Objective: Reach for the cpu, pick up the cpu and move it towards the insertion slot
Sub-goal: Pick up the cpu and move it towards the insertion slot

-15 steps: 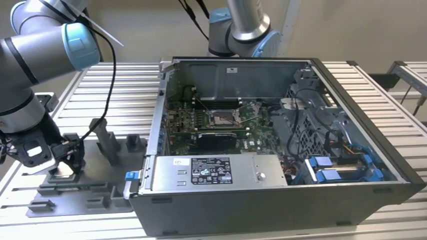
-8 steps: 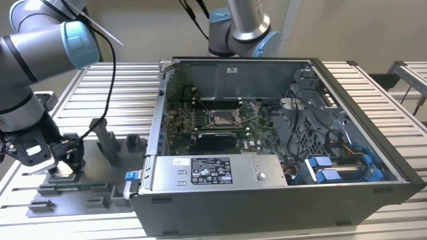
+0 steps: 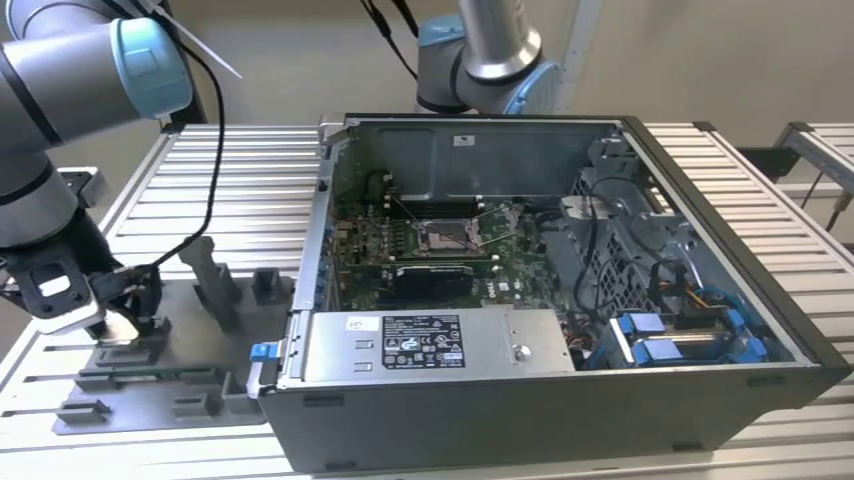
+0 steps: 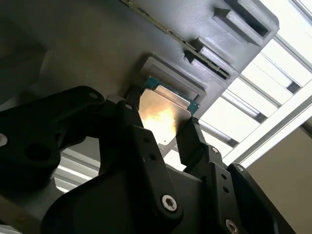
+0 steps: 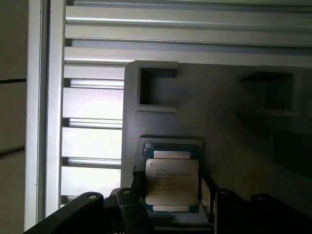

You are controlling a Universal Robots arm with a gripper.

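Because the cpu (image 5: 171,181) lies nested in the tray (image 5: 224,122), the hand (image 4: 161,114) straddles it. Whether it grips, we cannot tell.

exterior view: high, over computer case (image 3: 534,420) | both wrist views: close, share cpu (image 5: 171,183)

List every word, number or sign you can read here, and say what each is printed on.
None reads clearly.
cpu: lines of dark print on its pale face, too blurred.
black label on the silver box inside the computer case: white print, too small.
white sticker beside it: too small.
small sticker on the case's back wall: too small.
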